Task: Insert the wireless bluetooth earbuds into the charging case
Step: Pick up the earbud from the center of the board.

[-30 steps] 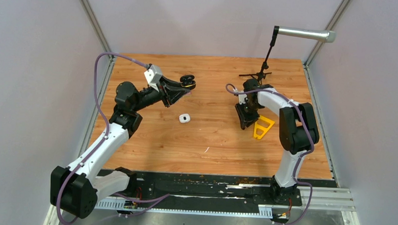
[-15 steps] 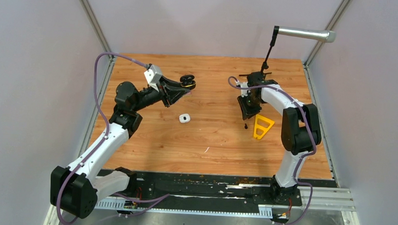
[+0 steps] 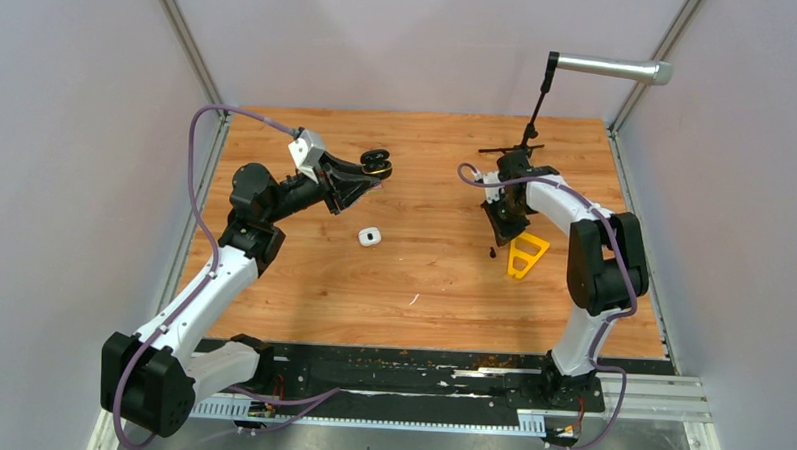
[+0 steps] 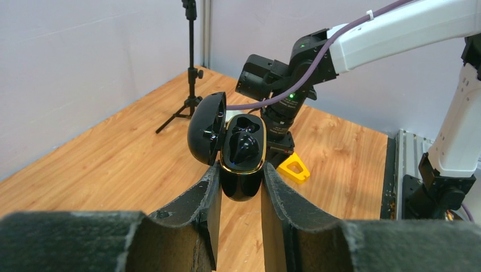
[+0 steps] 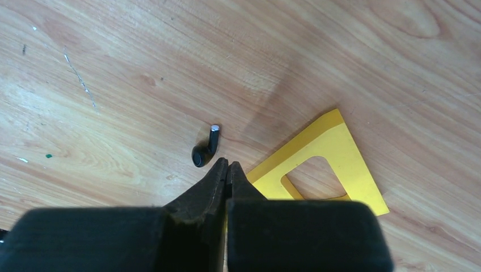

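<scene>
Item 1: my left fingers (image 4: 240, 167). Narrow, clamped on the lower body of the charging case (image 4: 242, 190) and holding it raised above the surface (image 3: 423, 276) on the left side.

Item 2: charging case. Glossy black, upright between the two pads, lid (image 4: 202, 136) swung open to the left.

Item 3: seated black earbud (image 4: 245, 144). It rests in a well of the open case. The neighbouring well is too dark to read.

Item 4: my right fingers (image 5: 228, 169). Pressed fully together, gripping nothing, tips pointing down at the surface on the right side.

Item 5: loose black earbud (image 5: 205, 148). It lies on the wood just beside my right fingertips, stem with its pale tip pointing away from them, not in my grip.

Item 6: yellow triangular piece (image 5: 334, 136). Flat on the surface, near the loose earbud, partly under my right fingers.

Item 7: small white item (image 3: 371, 237). Mid-surface between the arms, possibly a second case, too small to tell.

Item 8: tripod stand (image 3: 523, 139), at the far edge.
</scene>
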Robot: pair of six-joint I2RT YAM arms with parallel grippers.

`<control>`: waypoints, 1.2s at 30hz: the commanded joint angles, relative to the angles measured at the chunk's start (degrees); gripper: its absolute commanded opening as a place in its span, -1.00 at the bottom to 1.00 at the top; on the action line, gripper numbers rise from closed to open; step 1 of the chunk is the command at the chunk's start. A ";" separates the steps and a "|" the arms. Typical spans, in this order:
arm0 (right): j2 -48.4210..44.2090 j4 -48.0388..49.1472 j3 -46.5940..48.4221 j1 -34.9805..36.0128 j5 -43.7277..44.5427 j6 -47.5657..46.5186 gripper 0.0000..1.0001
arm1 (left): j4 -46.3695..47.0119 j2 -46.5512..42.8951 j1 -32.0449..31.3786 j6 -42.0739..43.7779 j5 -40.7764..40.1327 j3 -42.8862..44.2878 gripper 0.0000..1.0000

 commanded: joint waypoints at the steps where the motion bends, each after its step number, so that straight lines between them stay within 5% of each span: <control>1: -0.10 1.02 -0.60 -0.27 -0.52 -2.13 -0.99 | 2.07 -1.35 0.22 0.20 0.08 0.94 -1.00; 13: 1.25 -0.43 -2.77 0.28 -5.53 -2.96 -0.95 | 1.60 -1.97 0.40 0.31 -0.18 0.31 -1.00; 31: 4.96 -1.44 9.50 4.21 -14.26 0.54 -0.94 | 0.79 -1.62 0.83 0.49 -0.64 0.19 -1.00; 36: 3.19 -0.85 9.65 4.22 -14.03 -2.01 -0.78 | 1.27 -0.91 0.83 0.21 -0.75 0.25 -1.00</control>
